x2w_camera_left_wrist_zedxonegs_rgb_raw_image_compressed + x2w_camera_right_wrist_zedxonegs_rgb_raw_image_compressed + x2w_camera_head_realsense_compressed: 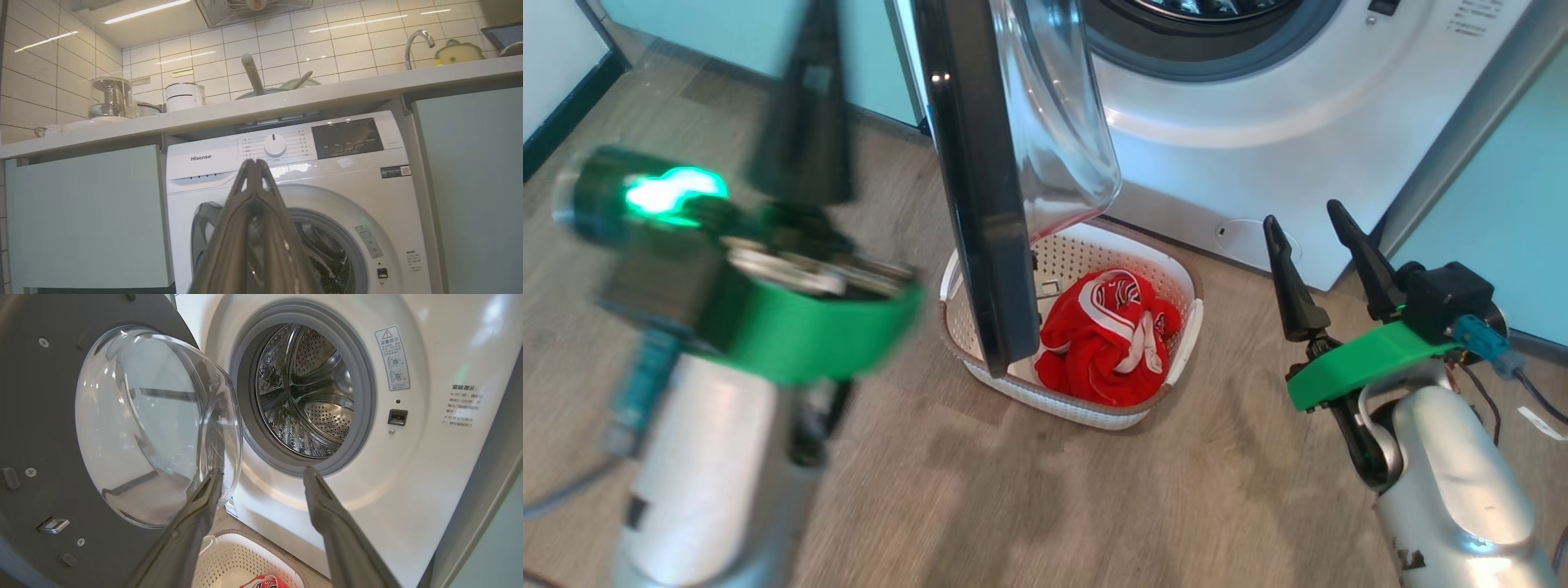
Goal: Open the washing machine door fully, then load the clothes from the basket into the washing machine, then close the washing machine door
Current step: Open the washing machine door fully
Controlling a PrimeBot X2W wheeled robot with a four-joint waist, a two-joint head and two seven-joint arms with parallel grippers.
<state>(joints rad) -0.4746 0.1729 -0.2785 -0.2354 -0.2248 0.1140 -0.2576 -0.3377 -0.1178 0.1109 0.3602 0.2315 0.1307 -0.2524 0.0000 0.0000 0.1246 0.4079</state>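
The washing machine (1258, 122) stands with its door (980, 180) swung out, edge-on, over the basket (1086, 412). The steel drum (306, 396) is bare. Red clothes (1107, 339) with white stripes lie bunched in the basket. My left gripper (817, 33), blurred, is raised left of the door, apart from it, and shut on nothing; its closed tips (254, 163) face the machine's control panel. My right gripper (1303, 216) hangs open and empty right of the basket, its fingers (204, 506) pointing toward the drum opening and the door's glass bowl (155, 424).
Pale green cabinets flank the machine on both sides (86, 216) (1503, 204). A counter (286, 102) above carries kitchen appliances and a tap. The basket (237, 555) sits on wood floor (1045, 506) right under the door's lower edge.
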